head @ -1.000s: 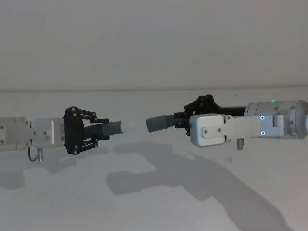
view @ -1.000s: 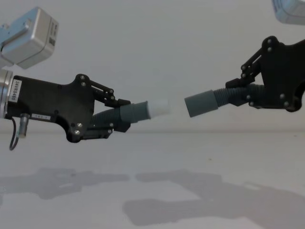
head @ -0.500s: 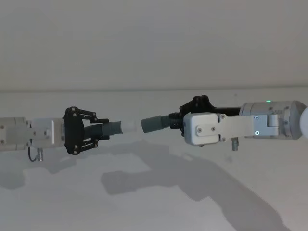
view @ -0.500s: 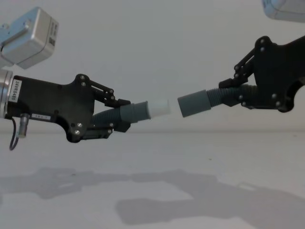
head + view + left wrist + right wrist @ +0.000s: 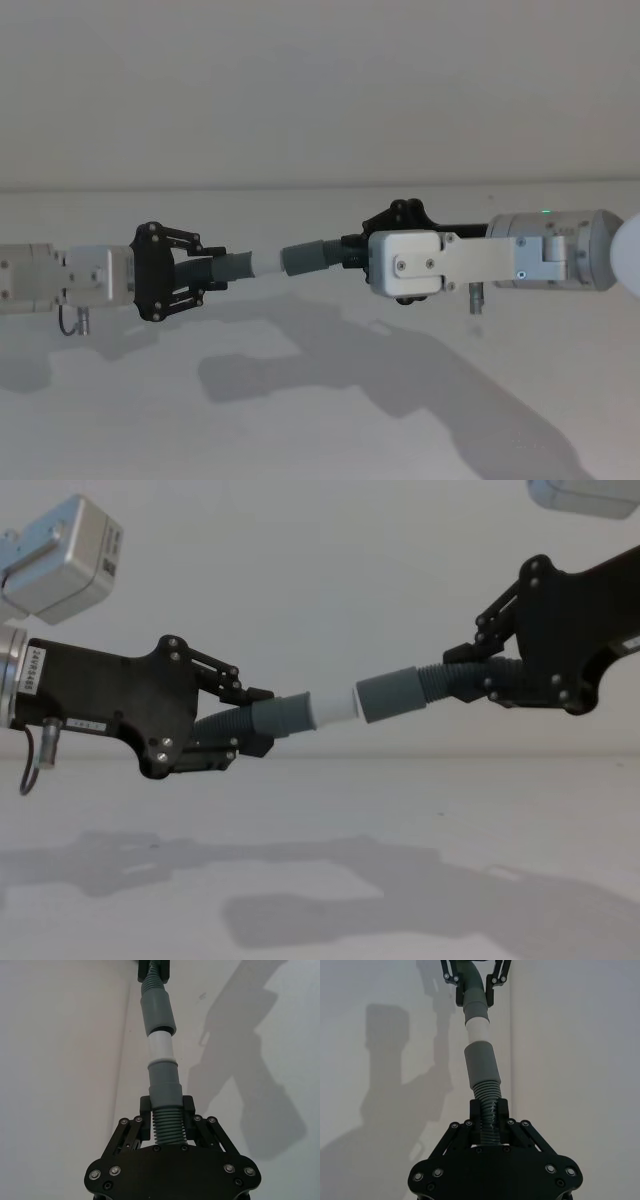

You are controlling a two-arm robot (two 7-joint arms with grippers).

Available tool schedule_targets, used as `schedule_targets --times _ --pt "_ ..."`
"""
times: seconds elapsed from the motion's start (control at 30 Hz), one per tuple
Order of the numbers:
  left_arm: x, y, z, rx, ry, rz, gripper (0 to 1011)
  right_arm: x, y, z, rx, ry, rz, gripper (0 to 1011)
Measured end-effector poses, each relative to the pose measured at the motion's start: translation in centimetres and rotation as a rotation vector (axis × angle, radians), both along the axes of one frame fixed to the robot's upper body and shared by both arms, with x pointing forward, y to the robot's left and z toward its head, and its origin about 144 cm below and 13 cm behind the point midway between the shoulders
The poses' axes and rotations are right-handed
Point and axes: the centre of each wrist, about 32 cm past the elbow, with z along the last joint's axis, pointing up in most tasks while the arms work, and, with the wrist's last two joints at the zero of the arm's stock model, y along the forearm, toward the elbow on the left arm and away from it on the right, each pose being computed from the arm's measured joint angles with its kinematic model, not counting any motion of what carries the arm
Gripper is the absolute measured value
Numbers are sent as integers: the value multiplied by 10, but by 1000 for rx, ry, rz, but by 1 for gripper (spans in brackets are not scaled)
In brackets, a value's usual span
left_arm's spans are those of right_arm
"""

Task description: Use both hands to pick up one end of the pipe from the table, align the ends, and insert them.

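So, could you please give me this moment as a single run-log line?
left gripper: shut on white-tipped pipe piece | right gripper: shut on hollow-cuffed pipe piece | white tip at hollow cuff's mouth, mostly exposed | both above table

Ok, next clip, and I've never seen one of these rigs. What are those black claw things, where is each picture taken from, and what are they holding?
The black claws are the grippers of a two-armed robot. One picture looks down from its head, one looks across from its chest, and two come from cameras on the wrists, looking along each claw.

The left gripper is shut on a short grey hose piece by its ribbed part; that piece ends in a white tip. The right gripper is shut on the other hose piece, which ends in a plain hollow cuff.

Both pieces are held in the air above the white table, with their shadows falling on it. The cuff's mouth is right at the white tip. In the left wrist view the tip seems just entering it, with most of the white showing.
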Motion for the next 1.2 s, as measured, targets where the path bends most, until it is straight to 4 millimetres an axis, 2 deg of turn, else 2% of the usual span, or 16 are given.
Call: schedule_targets --times 1.2 --pt "0 0 0 0 0 0 332 2 12 -2 15 42 -16 173"
